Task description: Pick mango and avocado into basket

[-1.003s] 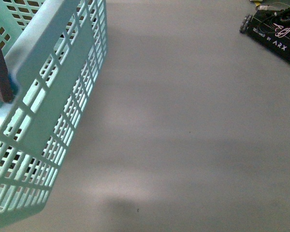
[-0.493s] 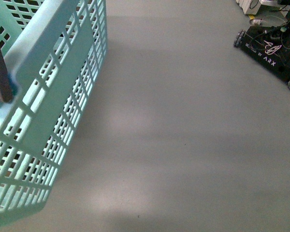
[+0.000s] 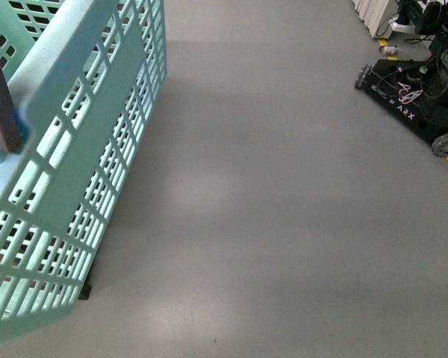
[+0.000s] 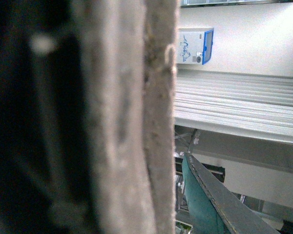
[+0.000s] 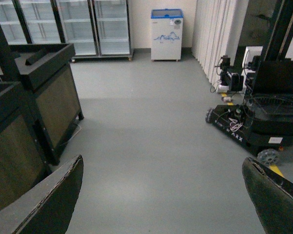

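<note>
The light turquoise slotted plastic basket fills the left of the front view; the grey floor spreads to its right, with a black wheeled robot base far right, well apart

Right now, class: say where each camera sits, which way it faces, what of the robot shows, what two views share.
Front: on the body, facing down at floor and basket; a dark gripper finger shows at the top left.
Left wrist: on the left arm, mostly blocked by a blurred surface; freezer beyond.
Right wrist: on the right arm, facing across the floor; both fingers show, apart.
Both wrist views share the freezer.
</note>
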